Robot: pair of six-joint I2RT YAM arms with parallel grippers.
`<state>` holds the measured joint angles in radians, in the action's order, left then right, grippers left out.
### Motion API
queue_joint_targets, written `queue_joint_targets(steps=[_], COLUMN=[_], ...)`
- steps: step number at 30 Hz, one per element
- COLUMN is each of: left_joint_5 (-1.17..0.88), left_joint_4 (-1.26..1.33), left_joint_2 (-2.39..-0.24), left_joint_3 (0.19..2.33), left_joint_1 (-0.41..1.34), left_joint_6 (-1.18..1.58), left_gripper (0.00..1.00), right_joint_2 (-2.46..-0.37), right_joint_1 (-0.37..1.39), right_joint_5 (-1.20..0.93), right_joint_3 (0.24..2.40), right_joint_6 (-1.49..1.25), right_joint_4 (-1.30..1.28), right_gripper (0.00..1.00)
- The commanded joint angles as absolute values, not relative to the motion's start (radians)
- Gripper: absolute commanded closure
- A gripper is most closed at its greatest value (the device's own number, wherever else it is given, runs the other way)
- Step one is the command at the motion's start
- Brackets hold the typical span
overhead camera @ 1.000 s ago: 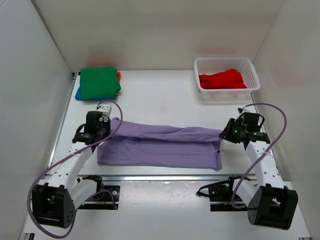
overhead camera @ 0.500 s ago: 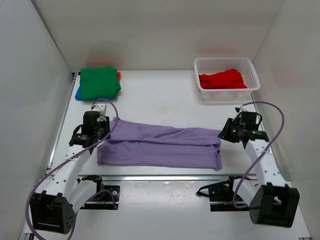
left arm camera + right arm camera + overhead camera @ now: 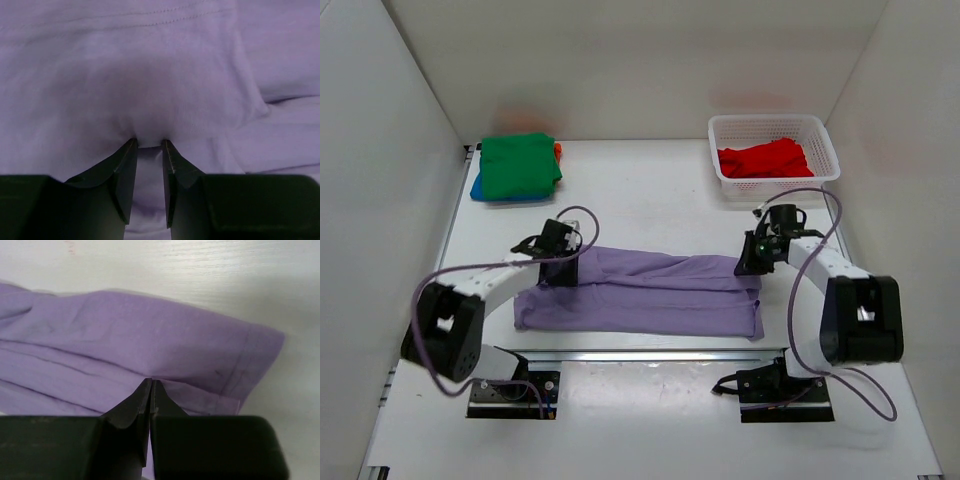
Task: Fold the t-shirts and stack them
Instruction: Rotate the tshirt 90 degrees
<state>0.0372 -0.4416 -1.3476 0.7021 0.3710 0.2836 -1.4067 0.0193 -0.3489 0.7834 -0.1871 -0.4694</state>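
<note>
From above, the lavender t-shirt (image 3: 640, 292) lies stretched between the left gripper (image 3: 563, 276) and the right gripper (image 3: 746, 266). In the left wrist view, the fingers (image 3: 125, 167) stand apart over the shirt, with cloth spreading ahead of the tips. In the right wrist view, the fingers (image 3: 132, 412) press together on the hem; the table (image 3: 210, 270) lies beyond.

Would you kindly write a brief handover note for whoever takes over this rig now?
The left claw is partly open on the lavender t-shirt, in from its left edge; the right claw is shut on its far-right edge. The shirt lies half-folded mid-table.
Done: green t-shirt atop blue t-shirt, orange t-shirt peeking out, far left.
Remaining: finish and stack lavender; red t-shirt sits in the basket.
</note>
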Motion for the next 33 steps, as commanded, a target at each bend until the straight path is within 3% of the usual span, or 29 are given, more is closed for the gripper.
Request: queue_joint_targets(steps=[1, 6, 9, 12, 16, 18, 20, 22, 25, 27, 33], left_joint_5=[0.023, 0.032, 0.028, 0.035, 0.031, 0.003, -0.057, -0.115, -0.098, -0.123, -0.199], left_joint_4=[-0.419, -0.42, -0.457, -0.573, -0.86, -0.984, -1.043, -0.956, -0.759, -0.681, -0.774], left_joint_2=[-1.455, -1.646, -1.793, -1.997, -2.386, -2.643, -2.774, -2.731, -2.555, -2.52, -2.689], left_joint_3=[0.767, 0.915, 1.101, 1.417, 2.085, 2.594, 2.841, 2.716, 2.343, 2.283, 2.596], left_joint_1=[0.394, 0.387, 0.379, 0.406, 0.434, 0.431, 0.42, 0.408, 0.42, 0.408, 0.38], left_joint_6=[0.33, 0.304, 0.259, 0.18, 0.121, 0.133, 0.188, 0.209, 0.198, 0.23, 0.297], left_gripper=[0.63, 0.62, 0.62, 0.62, 0.6, 0.61, 0.65, 0.65, 0.59, 0.59, 0.59], right_joint_2=[-1.488, -1.563, -1.586, -1.542, -1.416, -1.388, -1.361, -1.352, -1.368, -1.394, -1.447], right_joint_1=[0.022, 0.021, 0.057, 0.138, 0.328, 0.414, 0.513, 0.554, 0.586, 0.603, 0.708], right_joint_5=[-0.319, -0.273, -0.252, -0.227, -0.248, -0.249, -0.213, -0.193, -0.183, -0.181, -0.189], right_joint_3=[0.844, 0.859, 0.848, 0.793, 0.665, 0.623, 0.574, 0.529, 0.497, 0.498, 0.514], right_joint_6=[-0.195, -0.291, -0.34, -0.406, -0.624, -0.737, -0.878, -0.96, -1.063, -1.104, -1.144], right_joint_4=[-0.482, -0.546, -0.607, -0.632, -0.478, -0.381, -0.22, -0.114, 0.026, 0.101, 0.14], right_gripper=[1.0, 1.0, 0.99, 1.0, 1.0, 1.0, 1.0, 1.0, 1.0, 1.0, 1.0])
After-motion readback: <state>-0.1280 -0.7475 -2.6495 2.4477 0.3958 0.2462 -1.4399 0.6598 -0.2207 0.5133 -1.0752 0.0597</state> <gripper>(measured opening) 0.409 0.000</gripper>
